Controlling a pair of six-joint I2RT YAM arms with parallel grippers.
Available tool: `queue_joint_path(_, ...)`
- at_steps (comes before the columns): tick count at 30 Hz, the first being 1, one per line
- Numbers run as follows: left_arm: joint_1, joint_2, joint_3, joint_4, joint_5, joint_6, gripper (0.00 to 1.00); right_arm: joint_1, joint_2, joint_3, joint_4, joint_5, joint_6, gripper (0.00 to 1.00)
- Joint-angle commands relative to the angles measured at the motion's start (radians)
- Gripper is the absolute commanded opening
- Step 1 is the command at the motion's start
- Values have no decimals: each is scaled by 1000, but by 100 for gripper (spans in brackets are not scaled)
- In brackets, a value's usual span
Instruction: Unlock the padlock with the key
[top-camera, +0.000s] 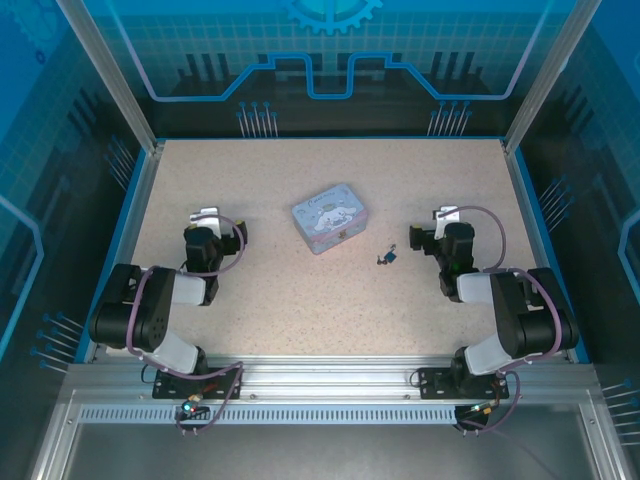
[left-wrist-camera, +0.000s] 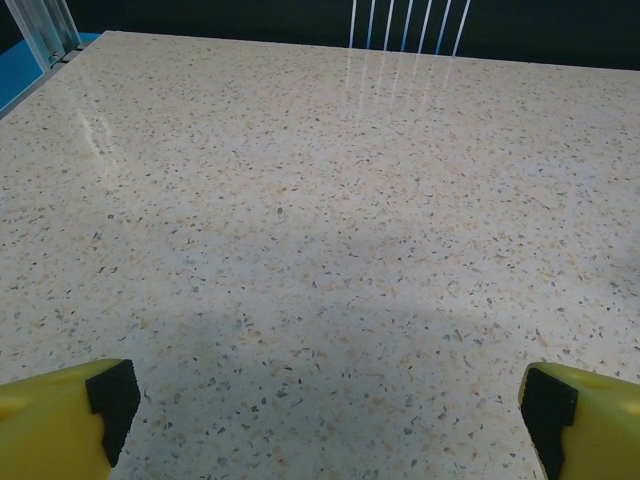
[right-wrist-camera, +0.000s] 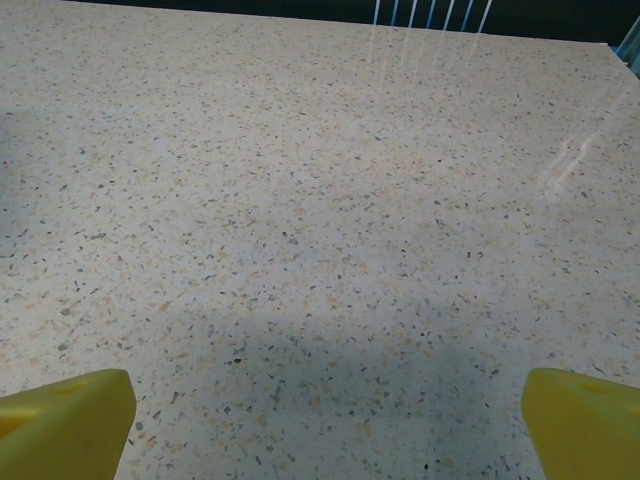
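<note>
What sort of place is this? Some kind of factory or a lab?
Probably a robot lab's enclosed test cell: a left arm and right arm bolted to an aluminium rail, a speckled table walled by blue circuit-patterned panels, and a cartoon-printed tin and tiny padlock laid out.

Both arms black with silver-grey link covers: left arm (top-camera: 150, 312), right arm (top-camera: 515, 322). Purple cables (top-camera: 236, 240) looped along each. White tab (top-camera: 207, 214) at each wrist tip. Jaws yellow; left ones carry black pads (left-wrist-camera: 113, 402).
</note>
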Motion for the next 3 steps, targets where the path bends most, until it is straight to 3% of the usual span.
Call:
queue_joint_path(1, 8, -1, 19, 9, 23, -6, 99, -8, -4, 14, 30, -24, -10, 100)
queue_joint_path(3, 7, -1, 17, 12, 23, -4, 99, -7, -5, 13, 31, -22, -11, 100)
